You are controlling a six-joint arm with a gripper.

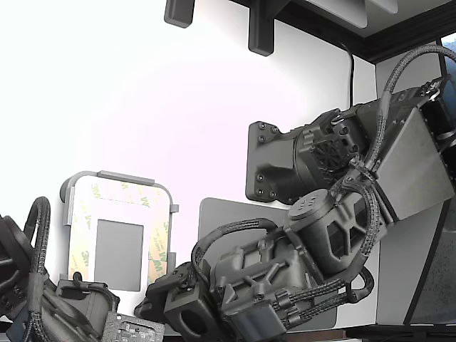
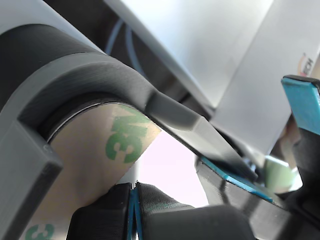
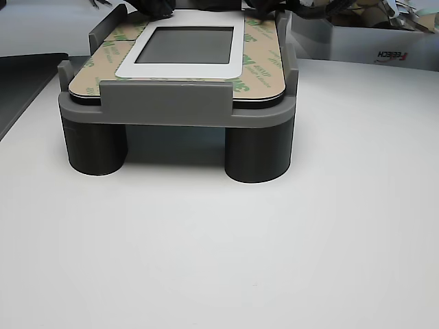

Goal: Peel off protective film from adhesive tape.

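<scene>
Judging by its look, the film (image 3: 264,68) is thin, light and limp — a paper-like liner printed with green 3M logos, likely to tear or curl if pulled sharply. It lies flat on the tape (image 1: 158,235), bordering the grey window (image 3: 188,45) on the tray (image 3: 164,103). A corner at the tray's rim seems the place to take hold. In the wrist view the gripper (image 2: 134,200) sits against the film just under the tray's curved corner wall, its jaws pressed together, though whether film is caught between them I cannot tell. That wall crowds the approach — and a second arm (image 1: 43,299) stands near the tray.
</scene>
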